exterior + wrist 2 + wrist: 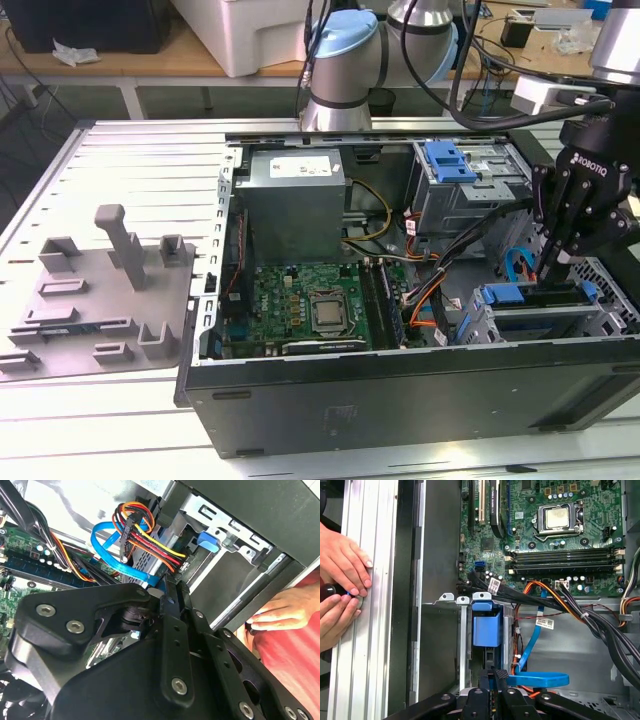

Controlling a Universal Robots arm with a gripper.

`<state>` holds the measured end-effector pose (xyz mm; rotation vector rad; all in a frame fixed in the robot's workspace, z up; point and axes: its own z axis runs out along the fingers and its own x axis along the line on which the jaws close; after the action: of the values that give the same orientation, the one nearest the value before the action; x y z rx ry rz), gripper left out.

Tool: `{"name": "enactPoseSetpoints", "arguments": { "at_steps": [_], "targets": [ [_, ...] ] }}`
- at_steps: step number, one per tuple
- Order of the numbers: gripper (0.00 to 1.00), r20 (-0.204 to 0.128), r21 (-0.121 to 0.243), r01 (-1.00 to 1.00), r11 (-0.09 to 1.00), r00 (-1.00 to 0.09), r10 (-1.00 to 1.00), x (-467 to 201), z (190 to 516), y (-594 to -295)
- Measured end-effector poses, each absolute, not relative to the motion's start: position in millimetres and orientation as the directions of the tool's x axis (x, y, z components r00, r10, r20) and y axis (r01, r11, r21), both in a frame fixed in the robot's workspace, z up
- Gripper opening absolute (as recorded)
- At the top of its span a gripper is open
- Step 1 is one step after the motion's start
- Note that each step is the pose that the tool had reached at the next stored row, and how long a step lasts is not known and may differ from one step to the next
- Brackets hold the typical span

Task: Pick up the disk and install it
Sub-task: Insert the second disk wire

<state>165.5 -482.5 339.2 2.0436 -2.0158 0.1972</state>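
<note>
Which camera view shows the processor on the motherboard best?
The first wrist view: the processor lies face-on and uncovered. The exterior view shows it at a slant, farther off. The second wrist view catches an edge of the motherboard.

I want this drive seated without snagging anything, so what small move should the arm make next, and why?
Probably a short, slow push along the bay. The gripper sits right at the end of the disk, whose blue carrier seems to lie already between the walls of the drive cage. A blue cable loops close beside the gripper, so a small, gentle move looks safest.
</note>
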Motion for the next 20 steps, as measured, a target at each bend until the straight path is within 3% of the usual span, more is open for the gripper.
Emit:
{"name": "enactPoseSetpoints", "arguments": {
  "at_steps": [20],
  "targets": [
    [0.16,0.279,0.084,-0.997,-0.001,0.025,-0.960,163.5,338.0,-482.5]
  ]
}}
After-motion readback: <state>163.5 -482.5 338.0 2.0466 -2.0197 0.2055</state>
